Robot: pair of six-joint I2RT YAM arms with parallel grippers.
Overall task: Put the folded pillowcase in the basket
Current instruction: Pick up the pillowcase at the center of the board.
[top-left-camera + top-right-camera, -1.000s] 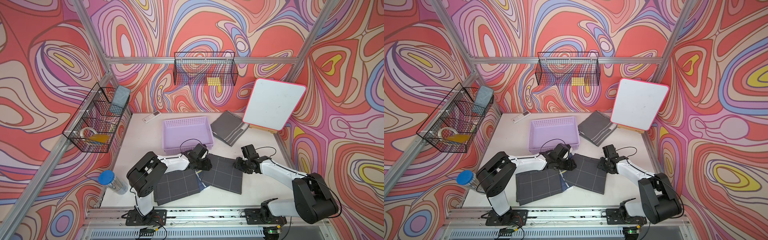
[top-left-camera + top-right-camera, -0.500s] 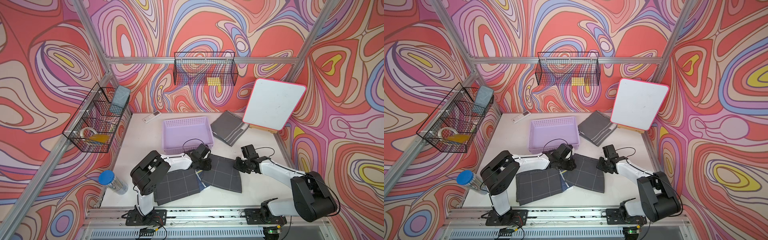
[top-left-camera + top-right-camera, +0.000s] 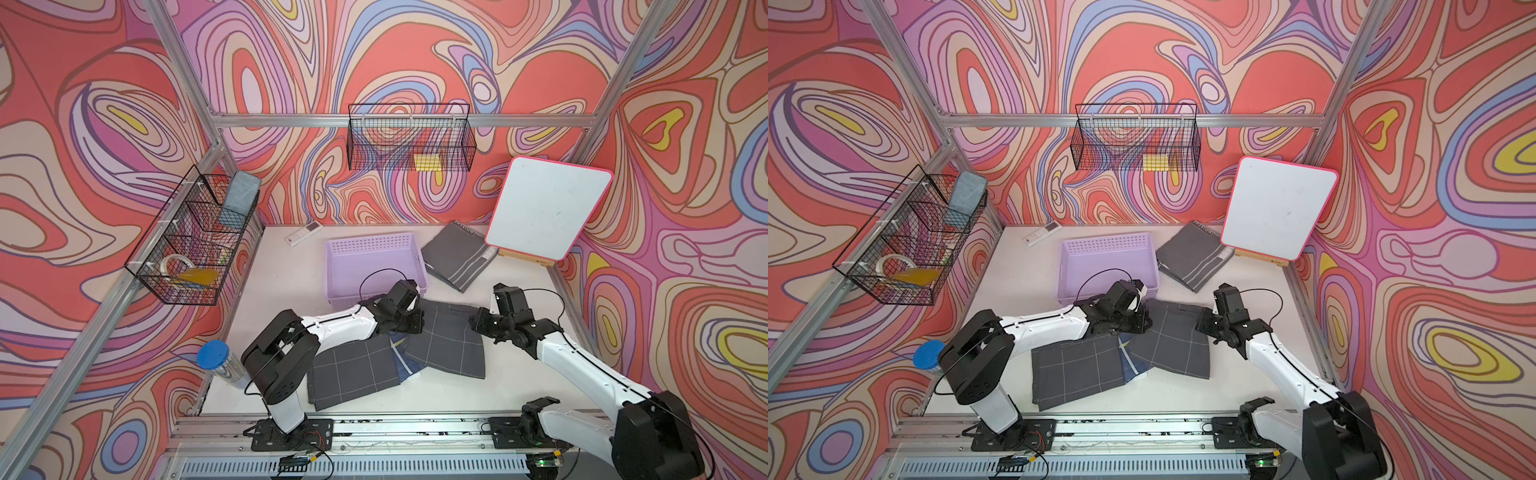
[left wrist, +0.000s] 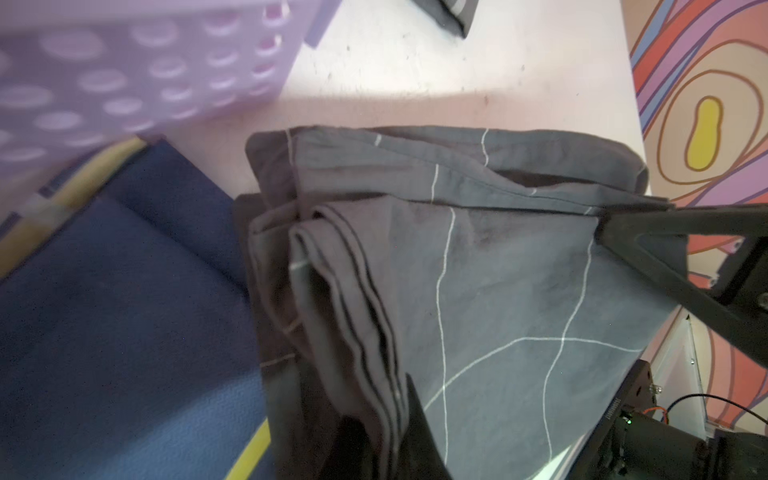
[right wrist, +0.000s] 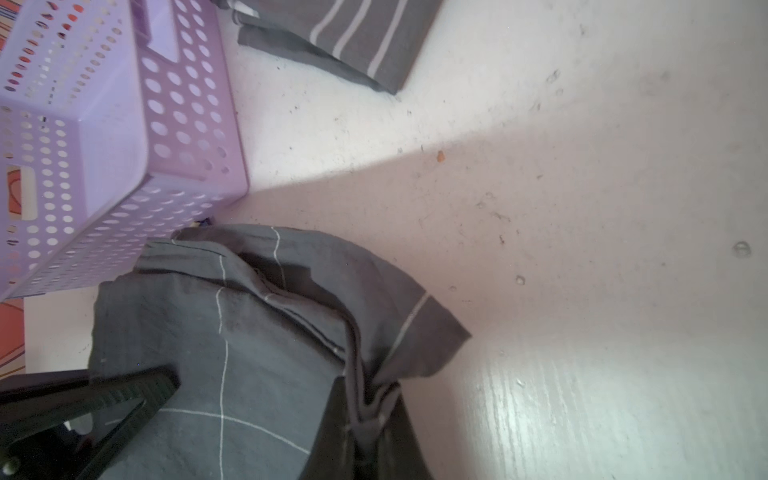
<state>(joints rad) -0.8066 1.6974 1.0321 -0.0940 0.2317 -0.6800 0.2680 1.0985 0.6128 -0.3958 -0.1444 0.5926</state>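
Observation:
The folded pillowcase (image 3: pixel 446 347) (image 3: pixel 1173 343), dark grey with thin white grid lines, is being lifted off the white table by its far edge, just in front of the lavender basket (image 3: pixel 370 246) (image 3: pixel 1106 245). My left gripper (image 3: pixel 417 323) (image 4: pixel 386 436) is shut on the pillowcase's (image 4: pixel 498 291) far left corner, with the folded layers pinched between the jaws. At the far right corner my right gripper (image 3: pixel 474 322) (image 5: pixel 374 424) is shut on the bunched edge of the pillowcase (image 5: pixel 249 332). The basket (image 4: pixel 124 75) (image 5: pixel 178 104) stands empty, close beyond both grippers.
A second grey grid cloth (image 3: pixel 353 374) and a blue cloth (image 3: pixel 405 368) (image 4: pixel 124 311) lie to the left, partly under the pillowcase. A striped grey cloth (image 3: pixel 459 255) and a whiteboard (image 3: pixel 548 208) sit at the back right. A remote (image 3: pixel 303 233) lies at the back, a blue-lidded jar (image 3: pixel 216 357) stands at the left edge.
Both grippers have gone from open to shut on the pillowcase's far corners, and its far edge has bunched up between them.

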